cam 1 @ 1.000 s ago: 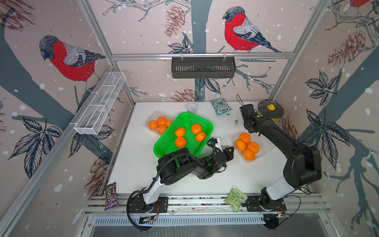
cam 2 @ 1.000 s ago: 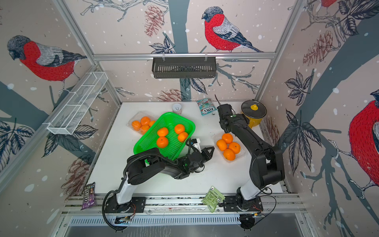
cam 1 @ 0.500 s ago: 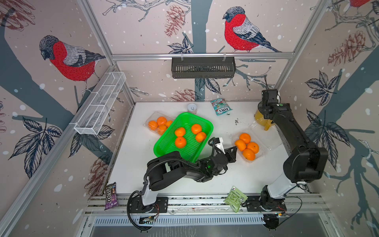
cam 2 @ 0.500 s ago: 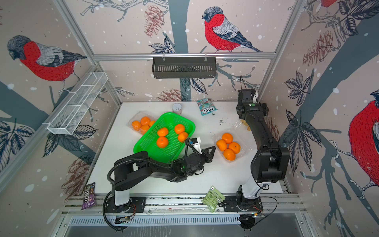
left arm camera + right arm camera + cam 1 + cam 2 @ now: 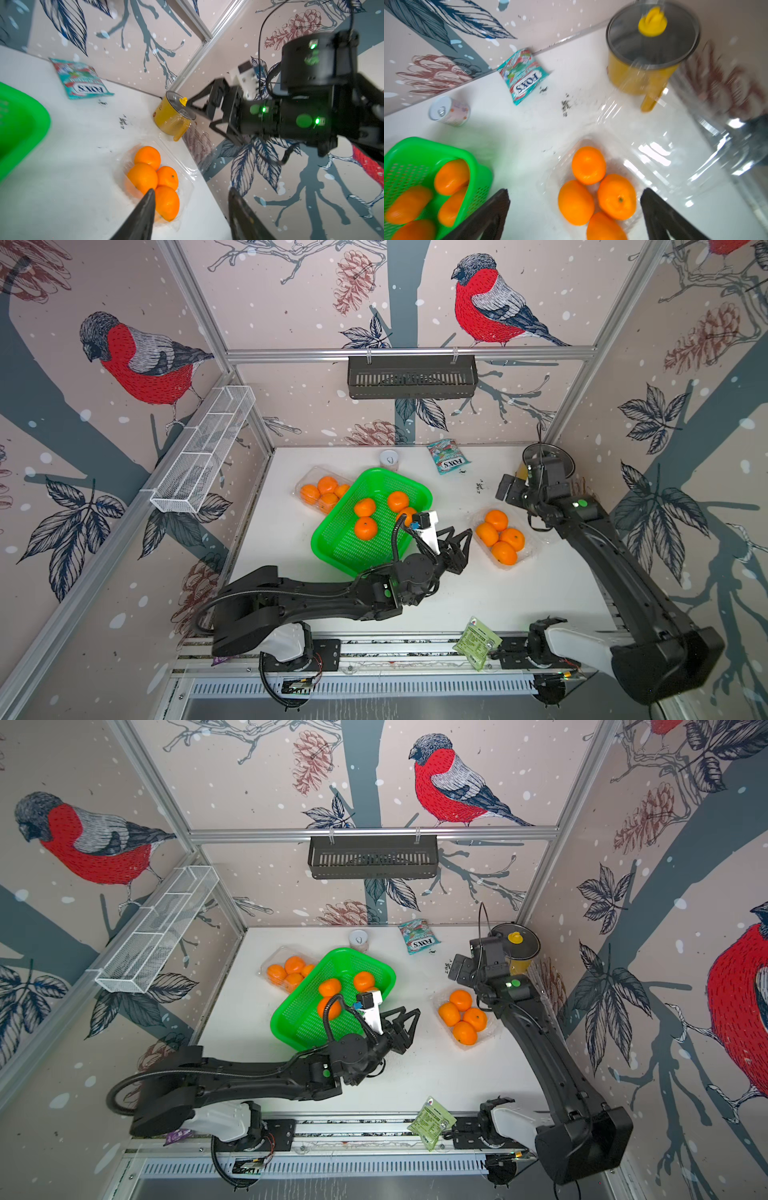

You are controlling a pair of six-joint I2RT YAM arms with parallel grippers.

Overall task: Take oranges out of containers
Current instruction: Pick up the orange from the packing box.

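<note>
Top-down view of a white bench [image 5: 519, 597] inside a booth papered with bullfinches, with a green tray [image 5: 349, 547] near the middle.

Far-left of the tray, a clear container [image 5: 308, 477] lay against the tray's rim, with four oranges [image 5: 327, 484] inside it. Whether its lid was shut could not be told.

The tray itself held four loose oranges [image 5: 365, 528]. One of them was partly hidden behind the left arm's wrist camera.

Just beside the tray's near-right corner was the left end effector [image 5: 191, 193]. Its jaws stood partly apart and held nothing. It pointed away from the tray at the second container [image 5: 525, 560]. In the left wrist view, the four oranges [image 5: 503, 552] in that container lay just past its fingertips, apart from them.

That second container sat well to the right of the tray. Its clear lid was folded open on the side away from the tray.

Farther right of the tray, the right end effector [image 5: 574, 191] hung over the far side of the second container. Its jaws were spread wide and empty. In the right wrist view, the container's oranges showed between its two fingers, below them and untouched.

A yellow pot [image 5: 521, 965] stood in the corner far-right of the tray.
</note>
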